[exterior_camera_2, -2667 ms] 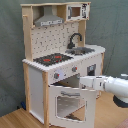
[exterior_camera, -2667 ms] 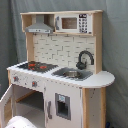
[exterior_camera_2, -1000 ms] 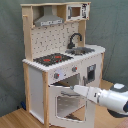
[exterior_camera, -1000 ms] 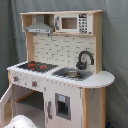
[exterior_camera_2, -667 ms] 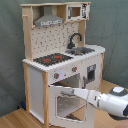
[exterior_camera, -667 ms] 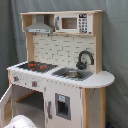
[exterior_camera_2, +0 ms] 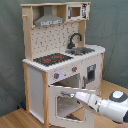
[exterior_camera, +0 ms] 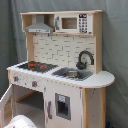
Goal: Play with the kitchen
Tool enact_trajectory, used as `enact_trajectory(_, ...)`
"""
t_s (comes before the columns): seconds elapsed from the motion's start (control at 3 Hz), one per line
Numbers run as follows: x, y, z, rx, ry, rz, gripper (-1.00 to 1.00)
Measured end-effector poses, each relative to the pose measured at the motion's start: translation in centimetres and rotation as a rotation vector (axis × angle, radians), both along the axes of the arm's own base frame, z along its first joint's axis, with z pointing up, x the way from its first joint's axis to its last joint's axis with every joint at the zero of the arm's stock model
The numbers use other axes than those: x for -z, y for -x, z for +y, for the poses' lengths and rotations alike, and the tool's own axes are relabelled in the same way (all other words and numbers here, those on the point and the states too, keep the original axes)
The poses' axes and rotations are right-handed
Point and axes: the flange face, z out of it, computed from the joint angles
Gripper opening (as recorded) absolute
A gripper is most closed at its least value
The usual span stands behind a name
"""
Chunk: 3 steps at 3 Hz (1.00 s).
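Reaching at lower right, the white robot arm's gripper (exterior_camera_2: 73, 94), grip state unclear, meets the tall pale-wood-and-white toy kitchen's (exterior_camera_2: 60, 55) light, hinged windowed oven door (exterior_camera_2: 64, 102); its grey handle seems the best hold.

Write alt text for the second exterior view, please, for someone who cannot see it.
A white robot arm reaches its gripper to the open, windowed oven door of a tall toy kitchen with a hob, sink and black tap.

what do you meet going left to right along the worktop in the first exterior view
hob → sink → tap → bare rounded end of the worktop
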Motion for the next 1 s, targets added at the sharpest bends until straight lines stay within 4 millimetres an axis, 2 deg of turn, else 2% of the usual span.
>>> enact_trajectory(1.0, 2.1, -0.4, -0.4, 0.043, -0.292, 0.053, 1.0)
